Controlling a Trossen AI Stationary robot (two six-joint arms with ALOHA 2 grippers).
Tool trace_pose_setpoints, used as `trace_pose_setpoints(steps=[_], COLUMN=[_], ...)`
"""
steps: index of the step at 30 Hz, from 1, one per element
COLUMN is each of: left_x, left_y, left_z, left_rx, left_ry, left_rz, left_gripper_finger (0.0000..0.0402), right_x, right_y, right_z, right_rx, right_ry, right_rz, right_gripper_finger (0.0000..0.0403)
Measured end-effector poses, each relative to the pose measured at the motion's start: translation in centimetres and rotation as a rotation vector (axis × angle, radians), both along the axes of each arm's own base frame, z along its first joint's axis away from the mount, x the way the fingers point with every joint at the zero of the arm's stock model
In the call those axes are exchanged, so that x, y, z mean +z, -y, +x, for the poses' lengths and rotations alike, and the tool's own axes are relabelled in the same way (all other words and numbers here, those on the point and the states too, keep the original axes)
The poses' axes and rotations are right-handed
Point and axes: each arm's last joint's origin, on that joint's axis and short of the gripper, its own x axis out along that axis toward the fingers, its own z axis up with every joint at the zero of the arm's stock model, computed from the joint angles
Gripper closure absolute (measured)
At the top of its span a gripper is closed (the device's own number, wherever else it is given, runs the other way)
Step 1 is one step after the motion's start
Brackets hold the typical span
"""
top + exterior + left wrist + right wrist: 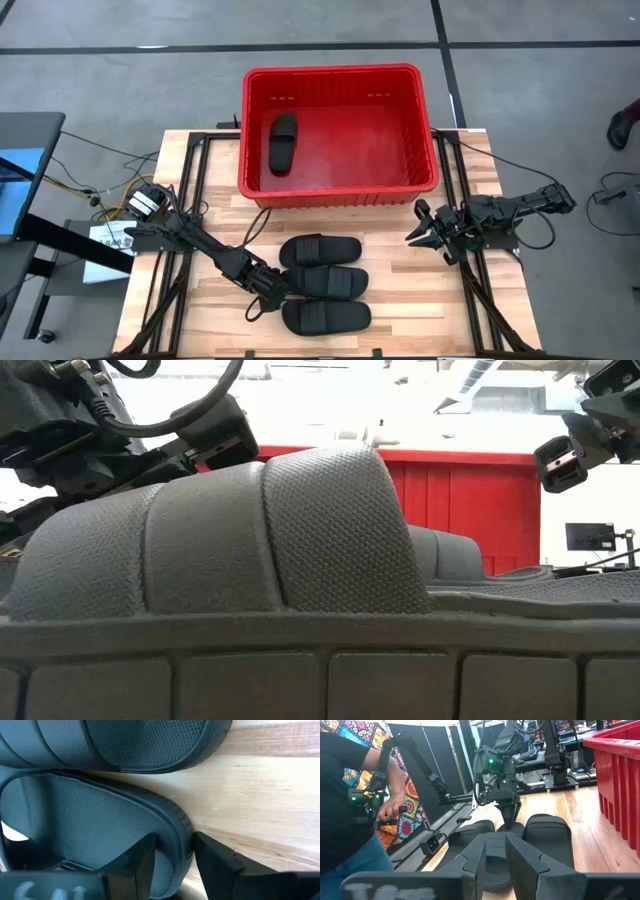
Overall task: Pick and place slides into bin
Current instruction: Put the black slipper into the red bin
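The red bin stands at the table's far middle, and one black slide lies flat in its left part. Three more slides lie side by side on the table in front of it: far, middle and near. My left gripper is open and slants down at the middle slide's left end. One finger stands over the footbed and the other outside the sole's rim. My right gripper waits open at the table's right, with nothing between its fingers. My left gripper has its fingers astride the sole's rim at the middle slide's left end, coming from the table's left and slanting down. I cannot tell whether the fingers touch the rim. The slide lies flat on the table.
The near slide's strap fills the low view, with the bin's wall behind it. Black frame rails run along both table sides. A person stands beyond the table's near side. Bare wood lies to the right of the slides.
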Motion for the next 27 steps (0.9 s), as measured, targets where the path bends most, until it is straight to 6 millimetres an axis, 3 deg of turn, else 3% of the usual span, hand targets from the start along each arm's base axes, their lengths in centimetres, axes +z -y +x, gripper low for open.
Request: trace_pose_setpoints(steps=[9,27], left_x=[-0.1,1.0], left_y=[0.1,0.5], left_z=[-0.2,0.2], left_rx=[0.043,0.098], left_ry=[-0.013,-0.065], left_rz=[-0.022,0.044], left_gripper_finger=[0.0384,0.0387], right_x=[0.0,0.0], right_y=[0.0,0.0], right_z=[0.0,0.0], right_rx=[0.000,0.001], right_ry=[0.000,-0.001], right_rz=[0.000,0.000], right_gripper_finger=[0.0338,0.0338])
